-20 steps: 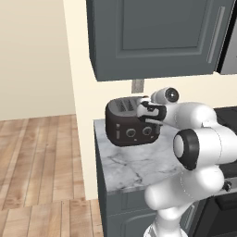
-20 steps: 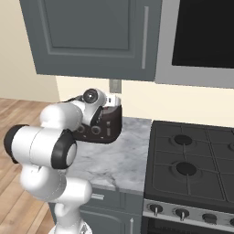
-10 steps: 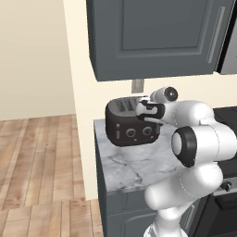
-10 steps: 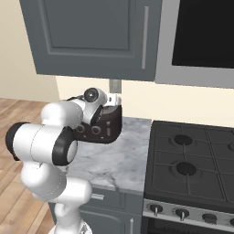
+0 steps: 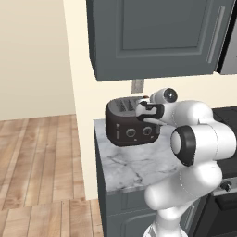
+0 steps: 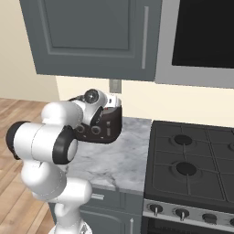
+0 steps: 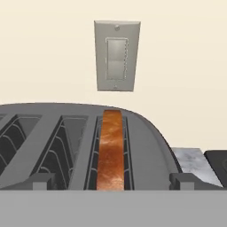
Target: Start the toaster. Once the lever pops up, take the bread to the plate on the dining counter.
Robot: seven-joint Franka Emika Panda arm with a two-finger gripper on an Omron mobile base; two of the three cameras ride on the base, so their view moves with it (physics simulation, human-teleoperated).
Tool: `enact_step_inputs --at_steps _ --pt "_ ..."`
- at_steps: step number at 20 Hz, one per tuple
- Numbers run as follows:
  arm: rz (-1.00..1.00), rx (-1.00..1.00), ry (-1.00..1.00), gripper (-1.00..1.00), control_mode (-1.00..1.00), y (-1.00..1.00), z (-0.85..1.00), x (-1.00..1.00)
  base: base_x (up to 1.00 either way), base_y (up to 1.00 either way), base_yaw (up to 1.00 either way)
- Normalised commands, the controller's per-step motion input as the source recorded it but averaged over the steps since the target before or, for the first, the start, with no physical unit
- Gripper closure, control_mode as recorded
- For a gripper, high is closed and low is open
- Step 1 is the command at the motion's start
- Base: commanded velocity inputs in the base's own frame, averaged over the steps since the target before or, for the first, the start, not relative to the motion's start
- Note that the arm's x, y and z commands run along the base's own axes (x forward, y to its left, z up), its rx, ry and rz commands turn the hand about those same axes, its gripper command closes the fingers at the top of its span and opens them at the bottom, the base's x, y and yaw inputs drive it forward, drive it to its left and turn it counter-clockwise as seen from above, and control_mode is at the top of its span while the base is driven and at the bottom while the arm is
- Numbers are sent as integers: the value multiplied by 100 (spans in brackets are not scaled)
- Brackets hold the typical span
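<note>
1 toaster (image 5: pixel 132 121), 1 bread (image 7: pixel 110 153), 1 wall switch (image 7: pixel 117 56), 1 stove (image 6: pixel 192 157)

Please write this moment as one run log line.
claw: open, above toaster | bread: in slot | held: nothing

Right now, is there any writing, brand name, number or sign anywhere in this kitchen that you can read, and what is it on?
None can be read.
The toaster: its two round knobs carry no readable marks.
The wall switch plate: plain, no lettering.
The stove knobs: too small to show any markings.
</note>
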Motion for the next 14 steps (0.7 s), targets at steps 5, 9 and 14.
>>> enact_step_inputs --at_steps 5,9,14 --pt "0 0 3 -100 -100 0 -6 0 0 0 0" --pt "0 0 2 -100 -100 0 -2 0 0 0 0" --pt "0 0 1 -100 -100 0 0 1 0 0 0"
